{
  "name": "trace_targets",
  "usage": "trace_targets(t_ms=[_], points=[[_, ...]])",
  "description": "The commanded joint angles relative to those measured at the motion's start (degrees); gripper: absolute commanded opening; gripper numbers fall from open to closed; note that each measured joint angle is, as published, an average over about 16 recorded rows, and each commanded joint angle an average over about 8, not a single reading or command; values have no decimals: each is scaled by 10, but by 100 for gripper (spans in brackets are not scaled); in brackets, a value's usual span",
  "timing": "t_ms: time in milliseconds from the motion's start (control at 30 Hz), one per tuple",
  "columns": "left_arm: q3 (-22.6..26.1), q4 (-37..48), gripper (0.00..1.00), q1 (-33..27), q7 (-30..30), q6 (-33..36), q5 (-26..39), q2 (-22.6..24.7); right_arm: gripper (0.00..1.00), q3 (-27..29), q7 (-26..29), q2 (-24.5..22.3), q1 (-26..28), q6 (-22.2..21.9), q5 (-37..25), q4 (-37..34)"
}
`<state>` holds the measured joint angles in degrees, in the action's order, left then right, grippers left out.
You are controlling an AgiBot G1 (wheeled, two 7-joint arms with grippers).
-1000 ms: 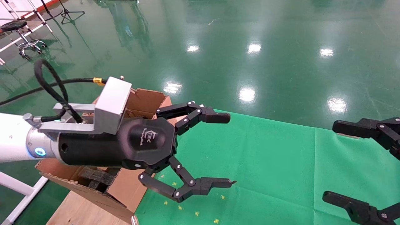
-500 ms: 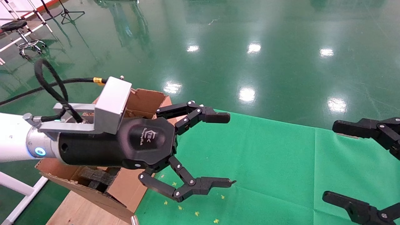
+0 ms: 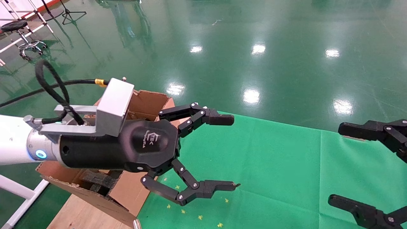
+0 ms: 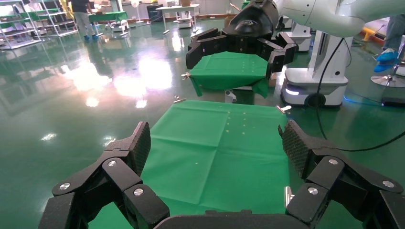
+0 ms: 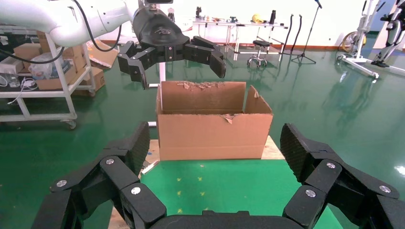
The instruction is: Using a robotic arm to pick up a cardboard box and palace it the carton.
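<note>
My left arm (image 3: 12, 143) is white with a silver wrist. Its black gripper (image 3: 235, 152) is open and empty, held in the air over the near left part of the green-covered table (image 3: 270, 165), just right of the carton (image 3: 149, 101). The carton is large, brown and open, with torn flaps; it also shows in the right wrist view (image 5: 212, 133). Black foam blocks (image 3: 98, 179) lie inside it. My right gripper (image 3: 335, 163) is open and empty at the right edge of the table. The small cardboard box is in none of the views.
The carton stands on a wooden board (image 3: 79, 213) at the table's left end. Small yellow specks (image 3: 200, 217) lie on the cloth. Shiny green floor surrounds the table. A stool (image 3: 19, 28) stands far back left, and a white shelf cart (image 5: 43, 81) stands behind the carton.
</note>
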<state>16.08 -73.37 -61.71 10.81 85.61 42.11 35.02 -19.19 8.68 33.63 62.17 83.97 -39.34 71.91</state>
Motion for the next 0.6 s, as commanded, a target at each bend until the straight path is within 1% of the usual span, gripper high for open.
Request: trace_targets(t_ms=[33, 600], points=[[0, 0, 100, 0, 0, 0, 0, 0, 100, 0, 0, 0, 0, 0, 0, 0], [0, 0, 100, 0, 0, 0, 0, 0, 100, 0, 0, 0, 0, 0, 0, 0]])
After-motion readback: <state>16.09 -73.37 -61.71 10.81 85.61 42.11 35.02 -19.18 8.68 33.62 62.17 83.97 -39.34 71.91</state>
